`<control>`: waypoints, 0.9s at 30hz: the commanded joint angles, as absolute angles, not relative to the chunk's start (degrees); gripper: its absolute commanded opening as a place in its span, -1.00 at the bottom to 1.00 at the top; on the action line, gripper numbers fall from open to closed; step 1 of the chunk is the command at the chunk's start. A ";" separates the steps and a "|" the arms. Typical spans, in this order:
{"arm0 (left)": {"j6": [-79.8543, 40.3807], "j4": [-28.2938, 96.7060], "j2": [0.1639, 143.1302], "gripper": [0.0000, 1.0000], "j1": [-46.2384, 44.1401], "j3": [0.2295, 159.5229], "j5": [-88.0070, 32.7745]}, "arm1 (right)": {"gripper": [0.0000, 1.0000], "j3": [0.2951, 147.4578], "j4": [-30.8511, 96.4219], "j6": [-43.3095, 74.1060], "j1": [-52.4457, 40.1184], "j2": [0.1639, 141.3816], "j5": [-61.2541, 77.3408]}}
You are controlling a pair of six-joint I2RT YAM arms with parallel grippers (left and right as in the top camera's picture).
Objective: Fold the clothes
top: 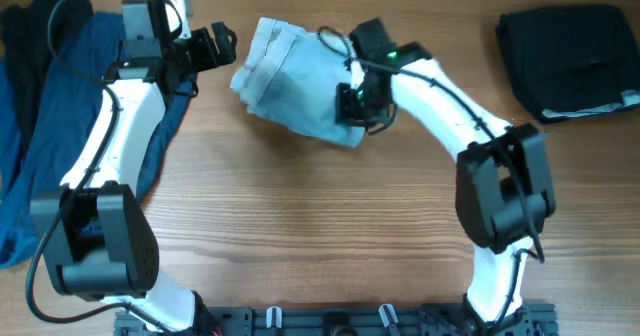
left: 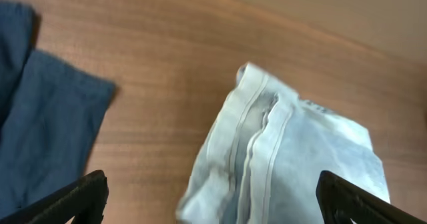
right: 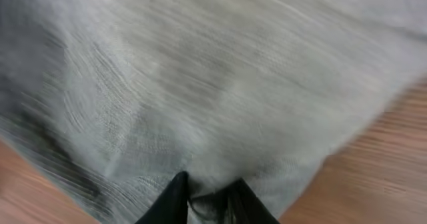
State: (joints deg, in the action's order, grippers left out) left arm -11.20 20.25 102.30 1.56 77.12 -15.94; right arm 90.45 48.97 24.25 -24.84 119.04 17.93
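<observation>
Table (top: 300, 236): wood-grain. You have bare room on it below the shorts, and both arms reach in from the near edge.
Navy garment (top: 40, 126): a large loose heap along the left side, lying under and beside the left arm. It looks unfolded and reads as later work. Take care that the left arm does not drag it inward.
Black garment (top: 565, 56): at the far right corner, apparently already folded flat with a pale label (top: 590, 108) showing. It is well apart from the work.
Shorts (top: 290, 76): pale denim at the top centre of the table, doubled into a compact bundle. The stacked stitched edges face the left arm. You look to be late in this fold, either tidying the bundle or shifting it.
Right gripper (top: 352, 101): on the right edge of the shorts. Its wrist view is blurred, but the fingers look drawn close together on a pinch of denim.
Left gripper (top: 222, 46): spread wide and holding nothing, just off the left edge of the shorts.
Next move: judge whether the bundle lies square. If not, have the left gripper take the layered edges so they don't fan apart.
</observation>
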 commanded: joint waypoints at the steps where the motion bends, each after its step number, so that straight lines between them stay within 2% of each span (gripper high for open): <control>1: -10.22 22.02 101.23 0.99 1.78 78.24 -14.02 | -0.49 86.00 46.85 24.18 -26.39 119.28 13.93; 6: -10.22 22.57 101.27 1.00 1.76 78.24 -13.87 | -0.48 82.08 42.11 23.90 -25.65 122.54 12.38; 9: -10.17 23.29 101.32 1.00 1.72 78.22 -13.85 | -0.63 82.32 41.36 23.16 -24.97 122.98 12.45; 12: -9.34 24.25 101.51 0.99 1.72 78.22 -13.85 | -0.70 84.99 45.28 22.00 -23.44 120.40 15.05; 13: -9.34 25.17 101.95 0.99 1.72 78.22 -13.87 | -0.54 86.85 47.75 20.53 -21.89 117.08 18.61; 14: -9.34 25.47 102.13 1.00 1.72 78.22 -13.87 | -0.28 87.35 48.75 20.56 -21.17 115.31 19.31; 15: -9.34 25.89 102.56 1.00 1.72 78.22 -13.87 | 0.11 87.44 49.78 21.21 -20.14 112.75 19.22; 17: -9.32 26.68 103.31 1.00 1.72 78.22 -13.87 | 0.35 87.44 50.43 22.85 -18.35 111.00 19.40; 18: -9.28 27.09 103.81 0.99 1.72 78.22 -13.87 | 0.34 87.18 50.37 22.17 -17.76 111.46 21.26; 20: -9.15 27.49 104.05 0.99 1.72 78.22 -13.85 | -0.06 86.39 50.41 19.03 -18.17 112.14 25.87; 22: -9.10 27.44 104.05 0.99 1.78 78.22 -13.82 | -0.72 85.54 50.68 16.01 -20.29 112.20 29.23; 23: -8.91 27.27 104.05 1.00 1.85 78.22 -13.58 | -0.91 85.54 51.22 14.94 -21.47 112.20 29.26; 27: -7.88 27.53 104.05 0.99 3.22 78.22 -12.58 | -0.91 85.38 55.61 10.41 -27.55 112.20 28.40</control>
State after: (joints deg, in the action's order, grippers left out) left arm -9.67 27.46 103.53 1.69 77.12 -13.56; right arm 85.91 54.26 14.83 -24.58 111.83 26.81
